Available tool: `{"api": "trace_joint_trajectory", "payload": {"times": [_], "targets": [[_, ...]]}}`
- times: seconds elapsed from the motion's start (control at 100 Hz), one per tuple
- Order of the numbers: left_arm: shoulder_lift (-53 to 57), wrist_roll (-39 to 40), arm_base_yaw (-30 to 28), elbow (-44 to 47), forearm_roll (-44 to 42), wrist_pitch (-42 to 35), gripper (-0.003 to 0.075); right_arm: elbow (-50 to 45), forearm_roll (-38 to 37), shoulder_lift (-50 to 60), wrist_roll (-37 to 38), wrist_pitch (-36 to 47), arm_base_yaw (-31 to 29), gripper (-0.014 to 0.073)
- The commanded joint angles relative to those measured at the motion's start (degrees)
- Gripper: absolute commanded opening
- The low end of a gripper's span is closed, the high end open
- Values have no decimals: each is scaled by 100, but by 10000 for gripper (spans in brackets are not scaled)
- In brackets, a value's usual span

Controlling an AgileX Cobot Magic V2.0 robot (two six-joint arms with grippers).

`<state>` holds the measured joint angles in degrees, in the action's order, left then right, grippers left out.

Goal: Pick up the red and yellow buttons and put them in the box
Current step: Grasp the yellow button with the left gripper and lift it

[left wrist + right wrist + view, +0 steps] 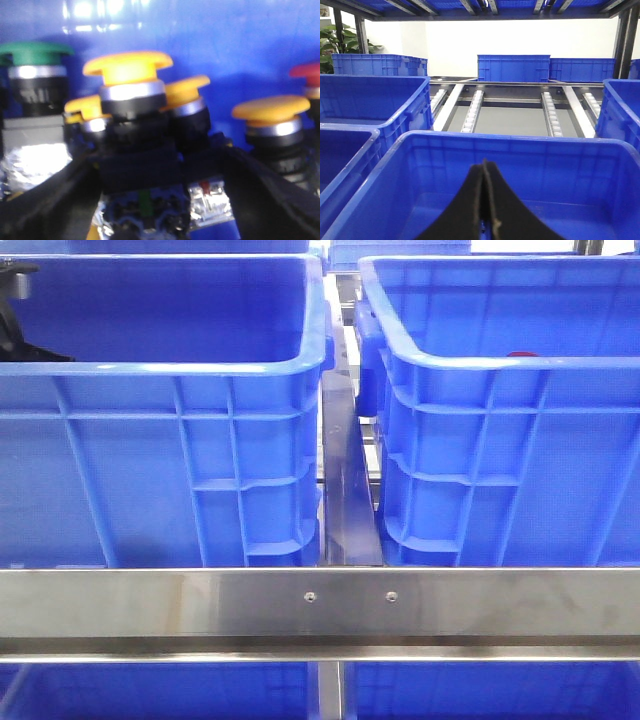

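Fingers of the left gripper (150, 200) stand spread around the yellow mushroom-capped plastic button (128, 67) in a cluster; closing squarely on its black body seems advisable. Right gripper (484, 220) is pressed closed, empty, above the large blue ribbed plastic crate (520, 145).

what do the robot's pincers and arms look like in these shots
Both pincers have black, matte fingers. The right pincer shows two broad curved fingers that taper to a narrow point. The left pincer shows dark, blurred fingers at either side of the view. In the front view, only a black part of the left arm shows.
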<state>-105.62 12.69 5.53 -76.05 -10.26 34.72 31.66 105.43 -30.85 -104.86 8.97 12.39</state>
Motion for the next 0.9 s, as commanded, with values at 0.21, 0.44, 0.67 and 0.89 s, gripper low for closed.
{"api": "trace_joint_trajectory", "payload": {"times": [0.21, 0.44, 0.67, 0.89], "targets": [[282, 58, -7, -183, -46, -237, 286, 151, 434, -4, -50, -150, -16, -67], [652, 58, -7, -183, -100, -216, -21, 151, 434, -4, -50, -150, -16, -67], [1373, -59, 152, -183, -100, 194, -19, 151, 434, -4, -50, -150, -16, -67], [2206, -292, 790, -183, -39, 721, -19, 151, 434, -4, -50, -150, -16, -67]]}}
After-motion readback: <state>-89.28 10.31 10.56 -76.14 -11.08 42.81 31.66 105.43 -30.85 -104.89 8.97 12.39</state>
